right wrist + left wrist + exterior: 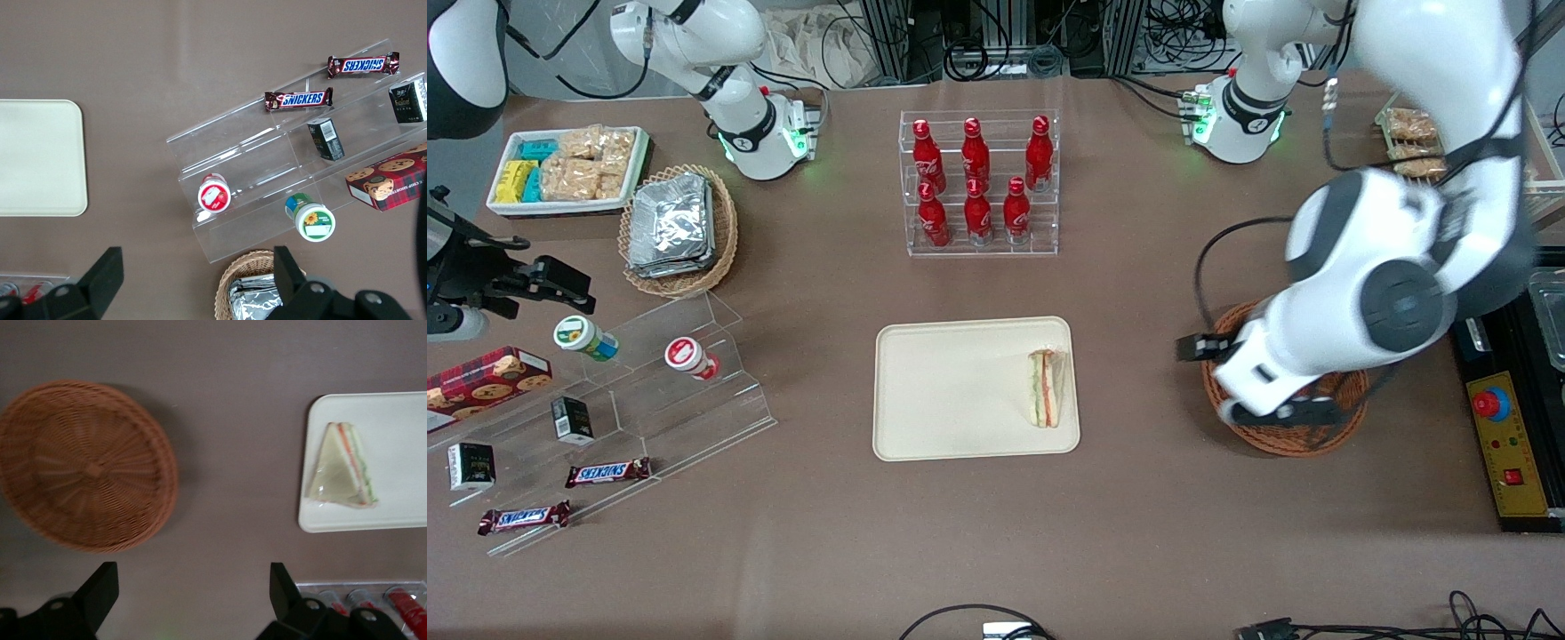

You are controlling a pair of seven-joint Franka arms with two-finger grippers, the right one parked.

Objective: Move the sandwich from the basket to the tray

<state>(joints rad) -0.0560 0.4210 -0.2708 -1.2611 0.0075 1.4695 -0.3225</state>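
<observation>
The sandwich [1047, 388] [340, 467], a clear-wrapped wedge with green and orange filling, lies on the cream tray [951, 391] [393, 420], at the edge nearest the basket. The reddish-brown wicker basket [1303, 440] [83, 463] is empty in the left wrist view and sits toward the working arm's end of the table. My gripper [1199, 347] [193, 573] hangs above the table at the basket's rim, on the side toward the tray. It is open, with only bare brown table showing between its black fingers [100, 590].
A clear rack of red bottles [978, 182] [373, 603] stands farther from the front camera than the tray. A stepped acrylic shelf with snacks [649, 391], a light wicker basket of foil packets [676, 227] and a white snack tray [569, 169] lie toward the parked arm's end. A control box [1503, 436] sits beside the basket.
</observation>
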